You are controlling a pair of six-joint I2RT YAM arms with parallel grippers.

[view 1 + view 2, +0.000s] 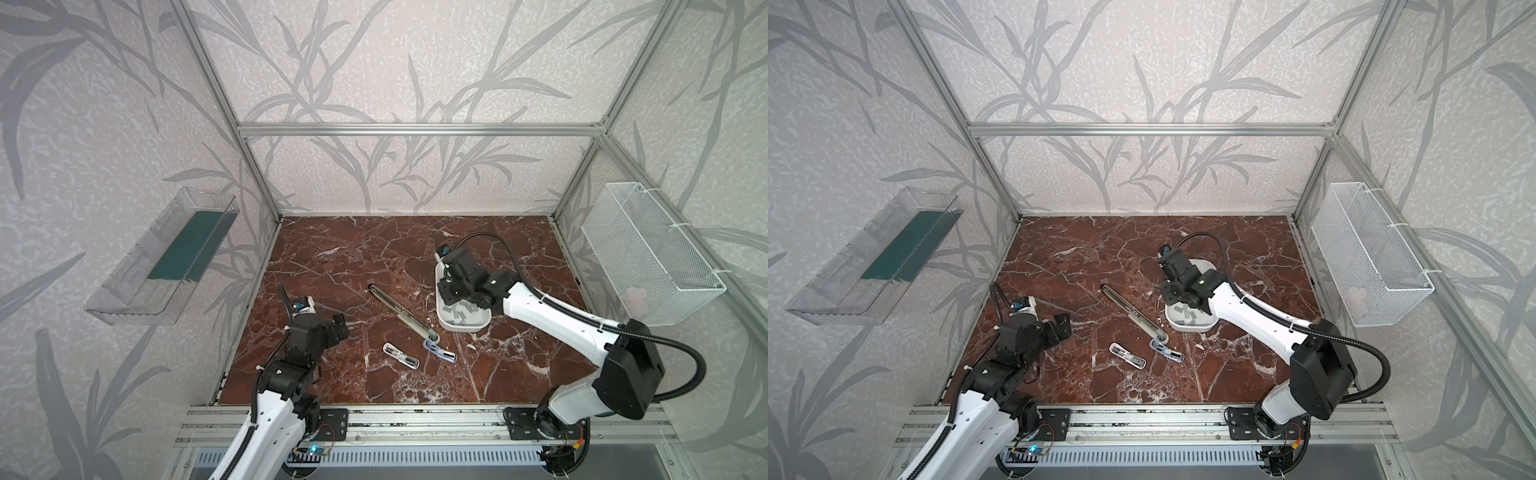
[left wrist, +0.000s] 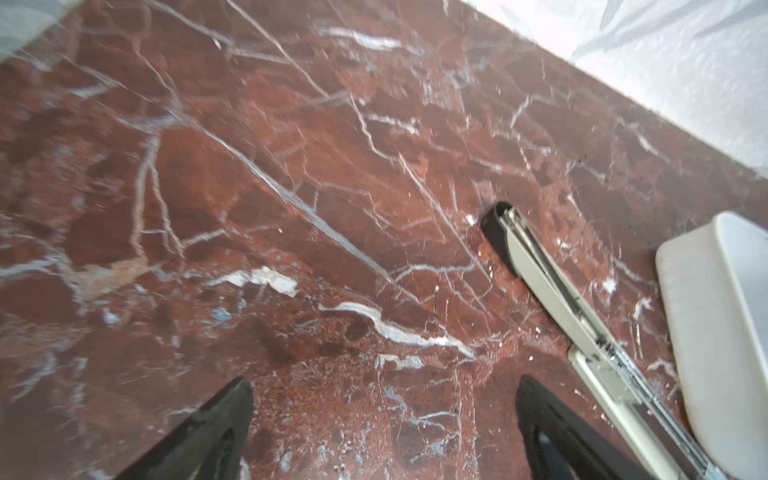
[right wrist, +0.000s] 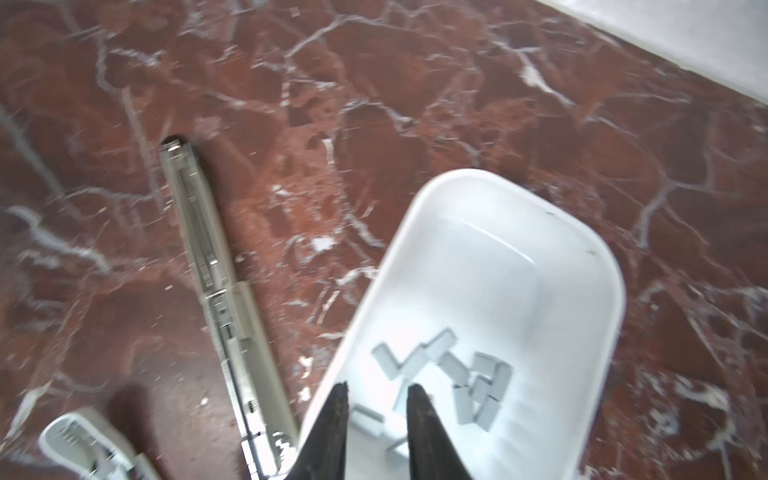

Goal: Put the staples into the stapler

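flat grey staples (image 3: 455,368) in smooth white oval dish (image 3: 490,266) under slightly parted right hand (image 3: 378,386); left hand (image 2: 385,380) splayed

- Both top views: right arm covers much of tray (image 1: 461,329); you see only some staples (image 1: 459,312).
- Right gripper (image 3: 376,388) fingers visible there.
- Right wrist view: blurred. You cannot count strips. Stapler (image 3: 216,266) cut by frame edge; small stapler (image 3: 83,444) mostly cut off.
- Left wrist view: tray, stapler cut by edge.

Both top views overlook the table (image 1: 332,257); both close wrist views share the stapler (image 2: 536,274).
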